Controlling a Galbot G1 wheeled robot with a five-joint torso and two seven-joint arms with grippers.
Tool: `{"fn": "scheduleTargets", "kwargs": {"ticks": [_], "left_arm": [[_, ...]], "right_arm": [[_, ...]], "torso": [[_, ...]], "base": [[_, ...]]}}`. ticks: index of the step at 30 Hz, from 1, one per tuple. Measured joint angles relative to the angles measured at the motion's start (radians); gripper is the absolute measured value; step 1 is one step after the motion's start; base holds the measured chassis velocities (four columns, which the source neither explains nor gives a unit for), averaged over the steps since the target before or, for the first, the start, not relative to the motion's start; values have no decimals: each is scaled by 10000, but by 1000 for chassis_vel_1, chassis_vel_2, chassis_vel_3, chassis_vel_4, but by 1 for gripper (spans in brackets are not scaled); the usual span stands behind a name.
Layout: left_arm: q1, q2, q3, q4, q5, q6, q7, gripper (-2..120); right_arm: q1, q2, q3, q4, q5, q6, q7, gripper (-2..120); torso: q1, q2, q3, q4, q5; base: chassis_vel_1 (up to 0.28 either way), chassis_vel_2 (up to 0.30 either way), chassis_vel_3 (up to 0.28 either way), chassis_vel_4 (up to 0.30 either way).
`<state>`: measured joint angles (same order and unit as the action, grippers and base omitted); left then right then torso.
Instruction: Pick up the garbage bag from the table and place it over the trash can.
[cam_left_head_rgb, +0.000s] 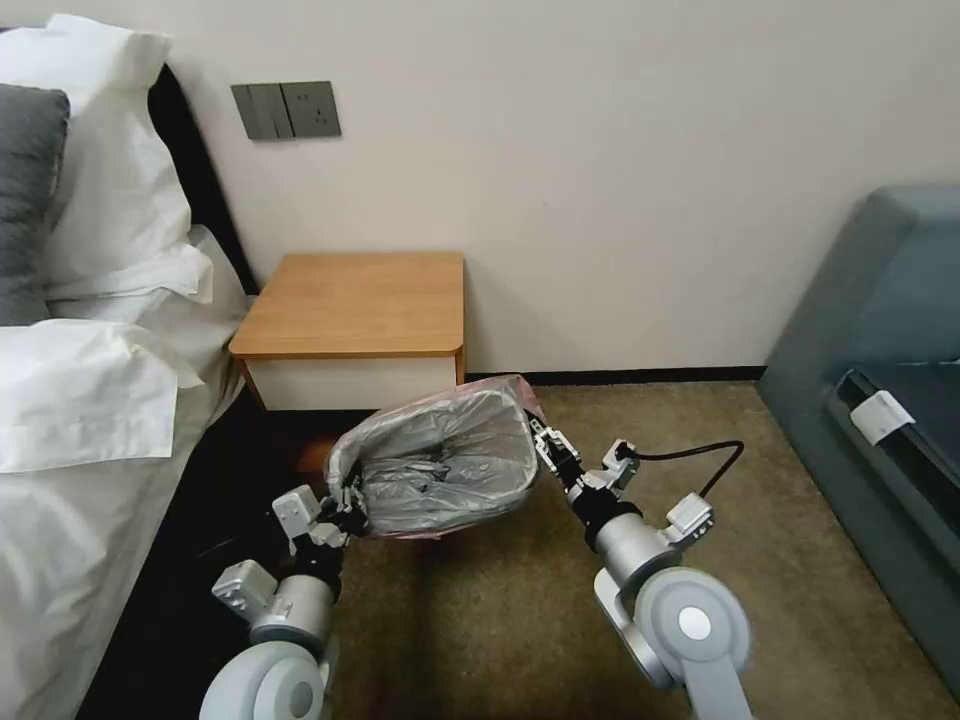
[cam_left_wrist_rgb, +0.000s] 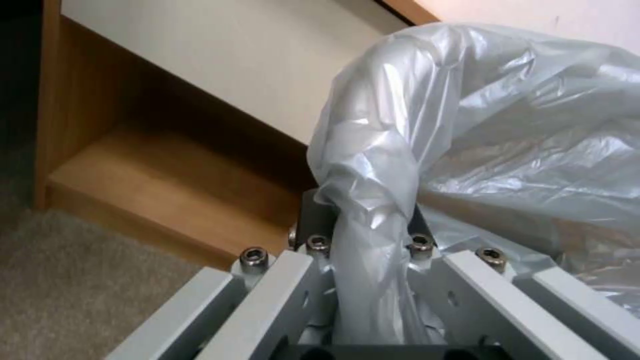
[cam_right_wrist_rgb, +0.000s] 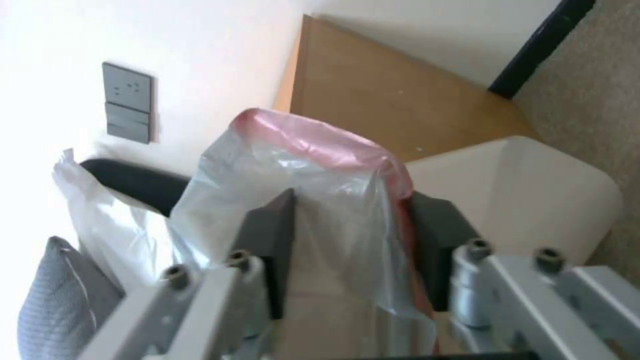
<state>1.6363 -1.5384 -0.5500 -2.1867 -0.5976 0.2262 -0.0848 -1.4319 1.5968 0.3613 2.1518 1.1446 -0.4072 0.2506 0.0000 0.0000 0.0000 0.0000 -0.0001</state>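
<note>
With the thin translucent grey garbage bag (cam_left_head_rgb: 440, 465) stretched over the beige bin, seemingly, both the left gripper, clamped on its rim, and right gripper, still closing on it, should pull down evenly.

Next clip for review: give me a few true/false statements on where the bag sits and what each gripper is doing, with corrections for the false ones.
1. The garbage bag lies on the table. False: it is stretched open over the trash can, above the floor in front of the table.
2. The left gripper is shut on the bag. True.
3. The right gripper hangs open, away from the bag. False: it is closing on the bag's rim.
4. A bed stands on the table's left. True.
</note>
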Motion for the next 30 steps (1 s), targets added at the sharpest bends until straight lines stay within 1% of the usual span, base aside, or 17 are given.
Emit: {"fn": "scheduleTargets", "kwargs": {"ticks": [1, 2, 4, 5, 8, 9, 11, 18, 24, 25, 26, 30], "left_arm": [[12, 2, 0, -16, 2, 0, -1, 4], [12, 2, 0, -16, 2, 0, -1, 4], [43, 4, 3, -58, 2, 1, 0, 4], [43, 4, 3, -58, 2, 1, 0, 4], [90, 5, 12, -68, 3, 1, 0, 4], [90, 5, 12, -68, 3, 1, 0, 4], [109, 6, 24, -70, 2, 1, 7, 4], [163, 14, 79, -120, -150, 76, 73, 4], [301, 75, 86, -391, -731, 366, 143, 5], [313, 80, 86, -449, -793, 399, 174, 5], [319, 82, 87, -472, -828, 431, 216, 5], [308, 89, 90, -462, -775, 471, 262, 5]], "right_arm": [[0, 8, -18, 0, -52, 10, -13, 34], [0, 8, -18, 0, -52, 10, -13, 34], [7, 12, -48, 0, -155, 18, -36, 25], [7, 12, -48, 0, -155, 18, -36, 25], [37, 6, -84, 0, -308, 29, -51, 8], [37, 6, -84, 0, -308, 29, -51, 8], [47, 5, -93, -5, -380, 42, -63, 0], [98, 2, -78, -194, -685, 161, -138, 0], [260, -101, 28, -663, -1020, 364, -240, 0], [291, -130, 49, -739, -1068, 380, -231, 0], [328, -151, 68, -771, -1083, 397, -227, 0], [346, -206, 59, -764, -1087, 386, -208, 0]], "torso": [[0, 0, 0, 0, 1], [0, 0, 0, 0, 1], [0, -1, 0, 0, 1], [0, -1, 0, 0, 1], [0, 0, 0, 0, 0], [0, 0, 0, 0, 0], [0, 0, 0, 0, 1], [0, 0, 0, 0, 0], [0, 0, 0, 0, 1], [0, 0, 0, 3, 3], [0, 0, 0, -2, 3], [0, 0, 0, 0, 2]], "base": [[0, 0, 0, 0], [0, 0, 0, 0], [0, 0, 0, 0], [0, 0, 0, 0], [0, 0, 0, 0], [0, 0, 0, 0], [0, 0, 0, 0], [0, 0, 0, 0], [0, 0, 0, 0], [0, 0, 0, 0], [0, 0, 0, 0], [0, 0, 0, 0]]}}
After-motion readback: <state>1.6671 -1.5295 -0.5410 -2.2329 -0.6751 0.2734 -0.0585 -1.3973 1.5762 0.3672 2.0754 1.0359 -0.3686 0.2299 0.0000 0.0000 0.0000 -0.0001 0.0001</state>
